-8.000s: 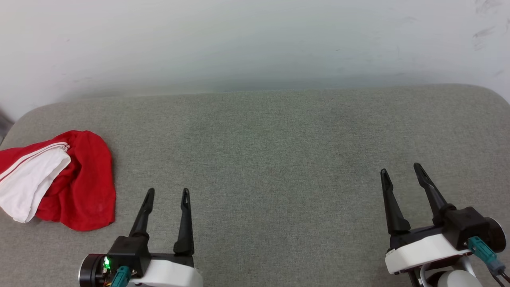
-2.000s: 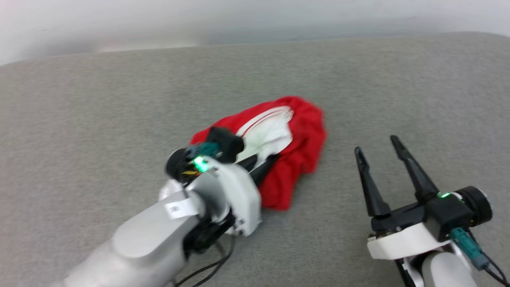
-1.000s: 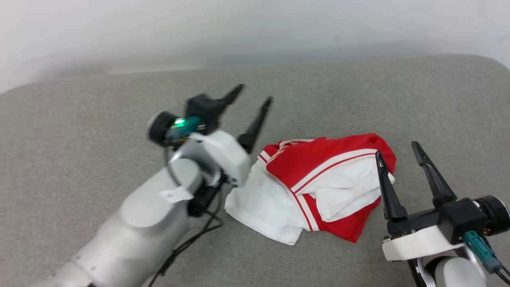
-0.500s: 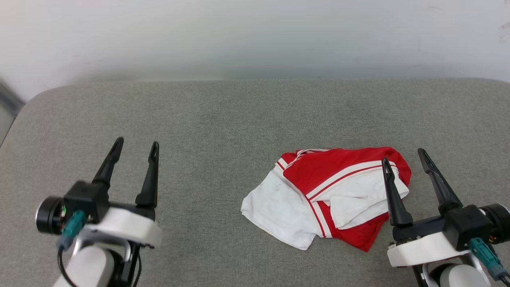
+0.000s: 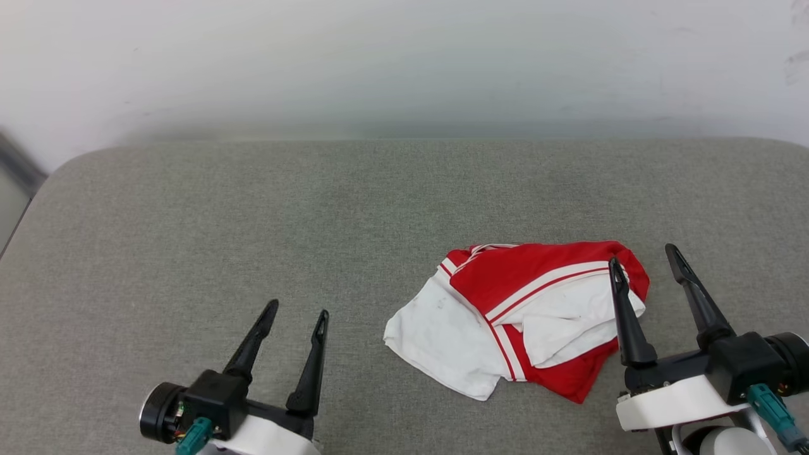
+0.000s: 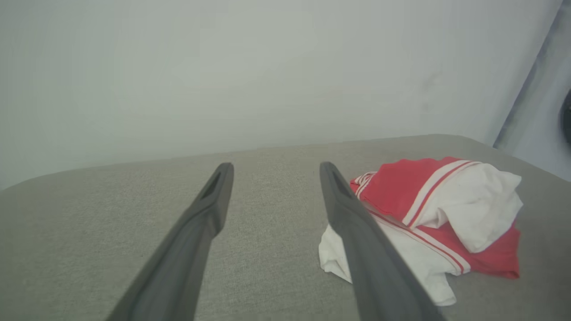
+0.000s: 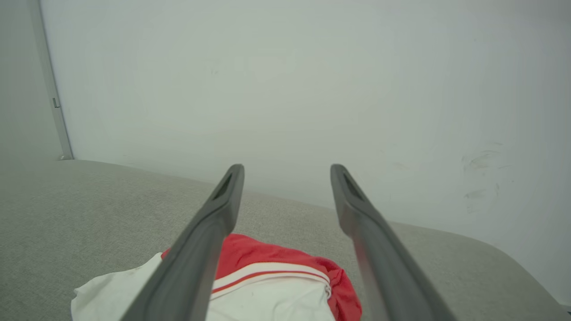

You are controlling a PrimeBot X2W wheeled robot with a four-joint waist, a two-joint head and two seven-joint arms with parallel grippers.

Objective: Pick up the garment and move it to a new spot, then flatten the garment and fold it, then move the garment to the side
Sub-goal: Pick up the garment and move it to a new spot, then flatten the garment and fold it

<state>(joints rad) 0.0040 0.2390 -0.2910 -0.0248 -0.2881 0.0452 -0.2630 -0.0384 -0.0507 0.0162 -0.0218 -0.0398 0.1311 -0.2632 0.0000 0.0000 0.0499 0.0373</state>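
Lying in a crumpled heap on the grey cushioned surface (image 5: 253,208), the garment (image 5: 524,316) sits just ahead of the right gripper (image 5: 641,254) and towards its inner side. That gripper's two dark fingers stand wide apart with nothing between them. Its inner finger crosses in front of the shirt's red edge, and I cannot tell whether it touches the cloth. The left gripper (image 5: 298,308) has its fingers spread and empty too. It sits well apart from the shirt, which lies off to its right, a little beyond its fingertips. A white sleeve spills out on the side nearer the left gripper. The red body and striped trim bunch up nearer the right one. Beyond both sets of fingertips rises a pale wall (image 5: 379,57).
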